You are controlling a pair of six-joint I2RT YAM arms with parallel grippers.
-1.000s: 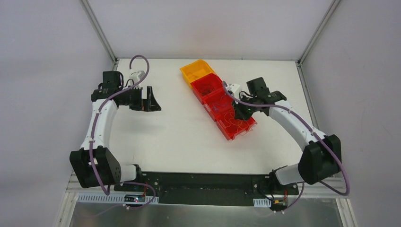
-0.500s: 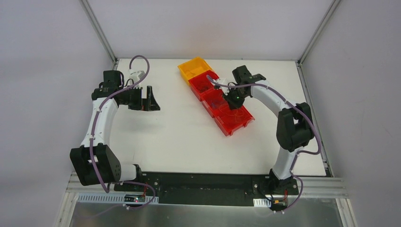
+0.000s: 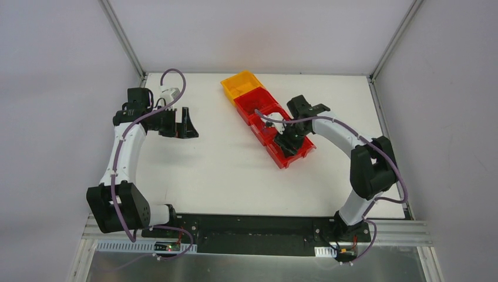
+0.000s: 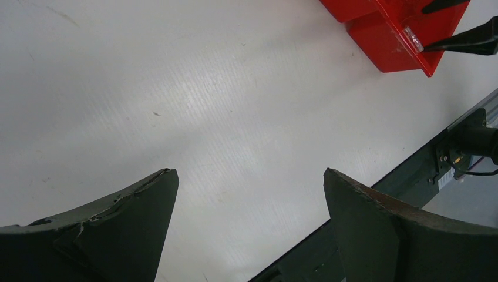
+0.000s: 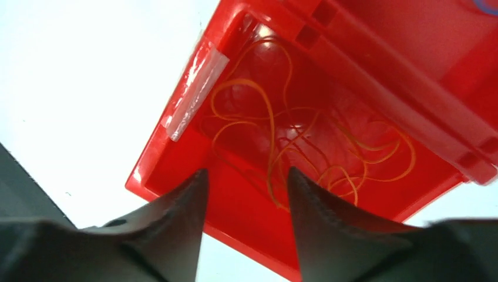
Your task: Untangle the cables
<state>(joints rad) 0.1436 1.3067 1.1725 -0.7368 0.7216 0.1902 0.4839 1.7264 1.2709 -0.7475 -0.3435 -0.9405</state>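
The cables (image 5: 305,141) are thin orange wires lying in loose curls on the floor of the nearest red bin (image 5: 246,223). My right gripper (image 5: 246,171) hangs just above that bin's near wall, open, with nothing between its fingers; one orange loop runs close to the right finger. From above, the right gripper (image 3: 290,141) covers the same bin (image 3: 282,161) and hides the wires. My left gripper (image 3: 189,123) is far off on the left side of the table, wide open and empty (image 4: 249,173) above bare white surface.
The bins stand in a diagonal row: a yellow bin (image 3: 241,84) at the far end, then red bins (image 3: 253,103). The left wrist view catches the near red bin (image 4: 387,35) and the table's dark front rail (image 4: 411,158).
My right arm came down over the nearest red bin, and its jaws opened. The bin row shifted slightly. The left arm stayed still.
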